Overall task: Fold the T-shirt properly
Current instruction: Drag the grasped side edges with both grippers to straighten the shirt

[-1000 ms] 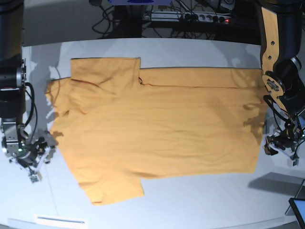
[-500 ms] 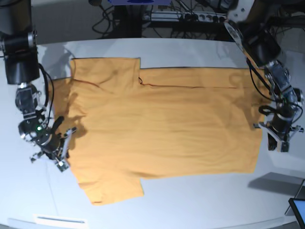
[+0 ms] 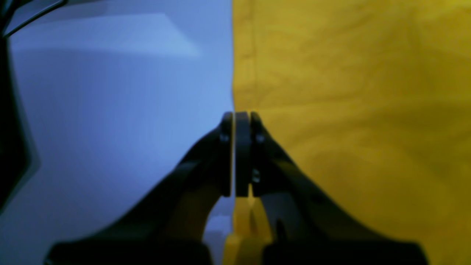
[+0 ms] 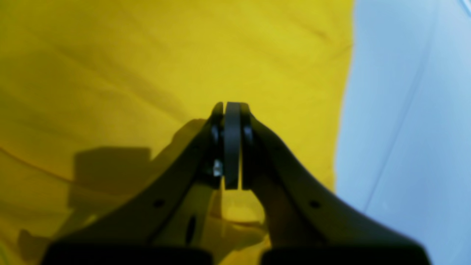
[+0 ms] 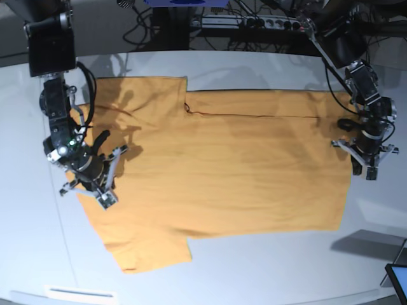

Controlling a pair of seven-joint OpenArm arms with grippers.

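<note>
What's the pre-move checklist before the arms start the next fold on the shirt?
1. Left end effector shut: ok, jaws together right at the shirt's edge.
2. Right end effector shut: ok, jaws together above the cloth.
3. Cloth actually pinched by either end effector: no, no fabric shows between the jaws in the wrist views.
4. Shirt lying flat on the table: ok, only light creases in the base view.
5. One side already folded in: no, both sleeves still stick out.
6. Arms at opposite ends of the shirt: ok, the left at the hem end, the right at the sleeve end.
</note>
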